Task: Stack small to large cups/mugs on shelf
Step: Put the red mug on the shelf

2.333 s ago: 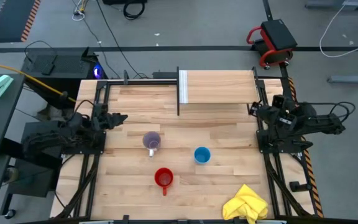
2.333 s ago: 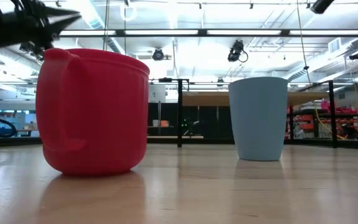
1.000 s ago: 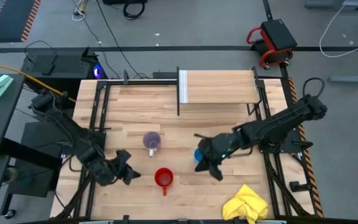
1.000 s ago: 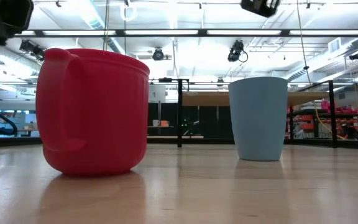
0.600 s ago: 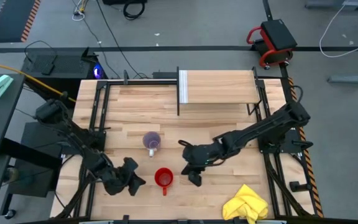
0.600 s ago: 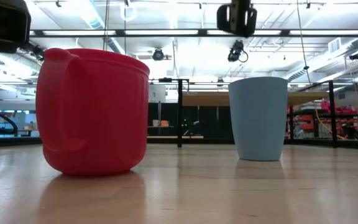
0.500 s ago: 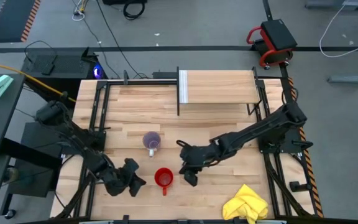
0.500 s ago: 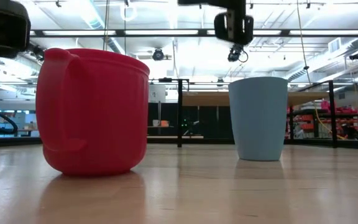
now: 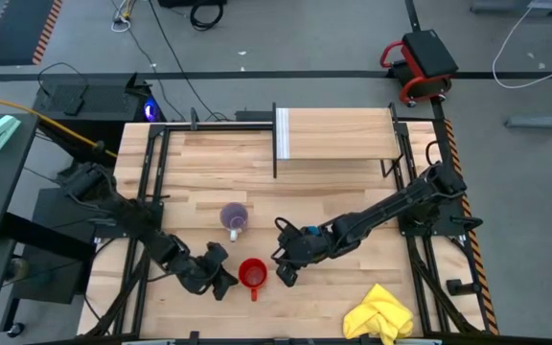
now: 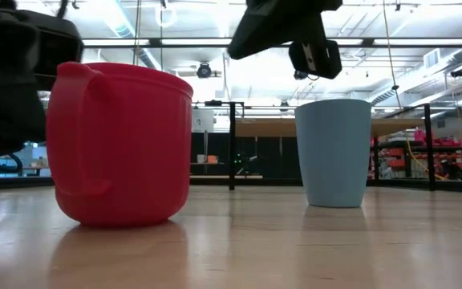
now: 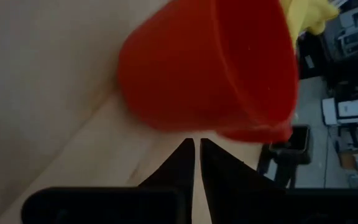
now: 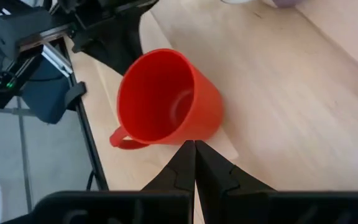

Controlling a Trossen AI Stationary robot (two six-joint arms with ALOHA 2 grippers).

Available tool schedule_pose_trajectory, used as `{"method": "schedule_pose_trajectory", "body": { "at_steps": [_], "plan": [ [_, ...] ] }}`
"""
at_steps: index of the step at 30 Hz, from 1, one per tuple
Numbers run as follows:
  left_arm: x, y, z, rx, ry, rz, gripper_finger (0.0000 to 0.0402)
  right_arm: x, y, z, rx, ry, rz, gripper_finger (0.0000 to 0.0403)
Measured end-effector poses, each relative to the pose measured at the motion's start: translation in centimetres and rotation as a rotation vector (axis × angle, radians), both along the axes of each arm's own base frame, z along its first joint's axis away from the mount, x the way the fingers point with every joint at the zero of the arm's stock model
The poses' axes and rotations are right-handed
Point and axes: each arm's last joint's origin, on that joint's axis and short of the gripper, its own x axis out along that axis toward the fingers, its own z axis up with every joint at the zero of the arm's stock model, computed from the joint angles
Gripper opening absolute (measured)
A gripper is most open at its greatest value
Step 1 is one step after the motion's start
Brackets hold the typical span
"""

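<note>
2 grippers flank the red mug (image 9: 252, 275) in the high view: left gripper (image 9: 224, 284) and right gripper (image 9: 283, 272), bracketing it for pickup. Low view: blue cup (image 10: 333, 152) stands apart. Wrist views: both jaws nearly closed, holding nothing.

Red mug (image 12: 166, 99) upright on wooden tabletop (image 12: 291, 106), just beyond closed jaws of right gripper (image 12: 195, 148).
</note>
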Motion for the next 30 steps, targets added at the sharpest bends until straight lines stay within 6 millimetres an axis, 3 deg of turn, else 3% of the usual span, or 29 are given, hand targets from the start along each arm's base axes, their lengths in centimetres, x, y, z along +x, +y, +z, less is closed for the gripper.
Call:
{"method": "schedule_pose_trajectory", "body": {
  "at_steps": [13, 25, 30],
  "plan": [
    [1.9, 1.6, 0.6, -0.017, -0.064, -0.036, 0.0041, -0.3, 0.3, -0.2, -0.022, 0.018, 0.030, 0.0014],
    [2.4, 2.2, 0.6, 0.007, -0.073, -0.053, 0.0040, -0.3, 0.4, -0.2, -0.013, 0.028, 0.073, 0.0014],
    [2.4, 2.2, 0.6, 0.028, -0.079, -0.068, 0.0043, 0.5, 1.0, 0.8, 0.082, -0.098, 0.137, 0.0026]
  ]
}}
